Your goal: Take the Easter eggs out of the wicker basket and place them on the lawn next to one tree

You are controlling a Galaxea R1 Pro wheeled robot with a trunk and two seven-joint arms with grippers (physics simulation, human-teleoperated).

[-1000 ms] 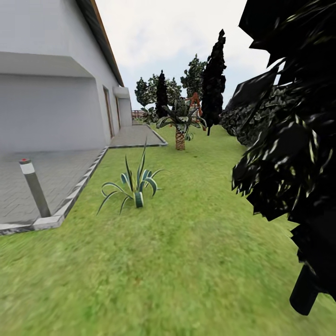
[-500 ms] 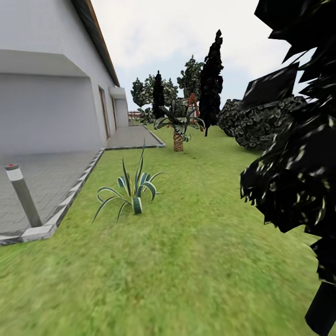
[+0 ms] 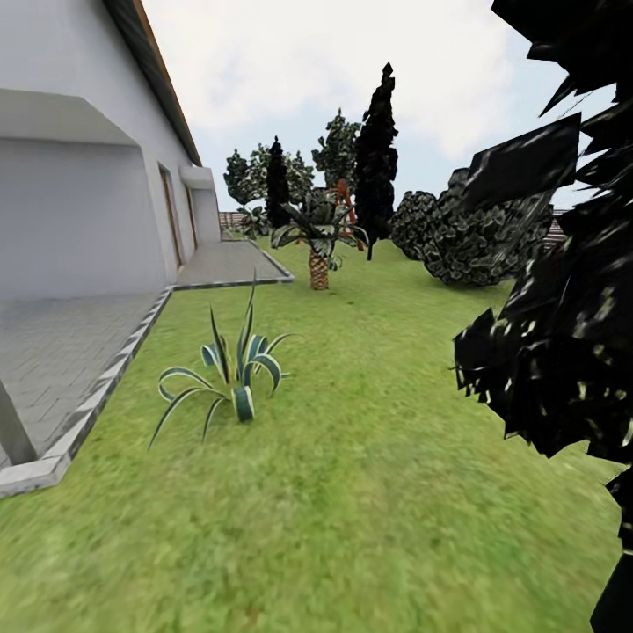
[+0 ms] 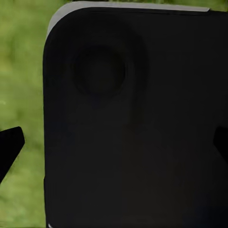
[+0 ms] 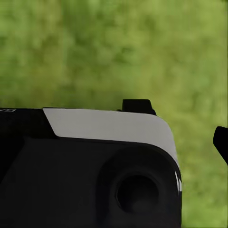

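The lawn [image 3: 369, 475] stretches ahead in the head view as mottled green grass. The Easter eggs and the wicker basket are out of view. Dark leafy foliage [image 3: 563, 352] of a nearby tree hangs close at the right edge, with a dark trunk base [image 3: 615, 607] at the bottom right corner. In the left wrist view, my left gripper [image 4: 114, 145] is open, its dark fingertips [image 4: 9, 147] at both edges, grass behind a black body panel. In the right wrist view, my right gripper [image 5: 114, 142] is open over grass, with one fingertip [image 5: 221, 142] showing.
A white house [image 3: 79, 176] and a paved patio [image 3: 61, 352] with a stone curb lie left. A spiky plant [image 3: 230, 369] stands on the grass near the curb. Farther off are a small palm [image 3: 318, 255], a narrow dark cypress [image 3: 376, 149] and a large bush [image 3: 475, 237].
The whole head view has shifted: the camera turned right and advanced. The grey bollard slid to the left edge, nearly out of frame, and more of the bush shows.
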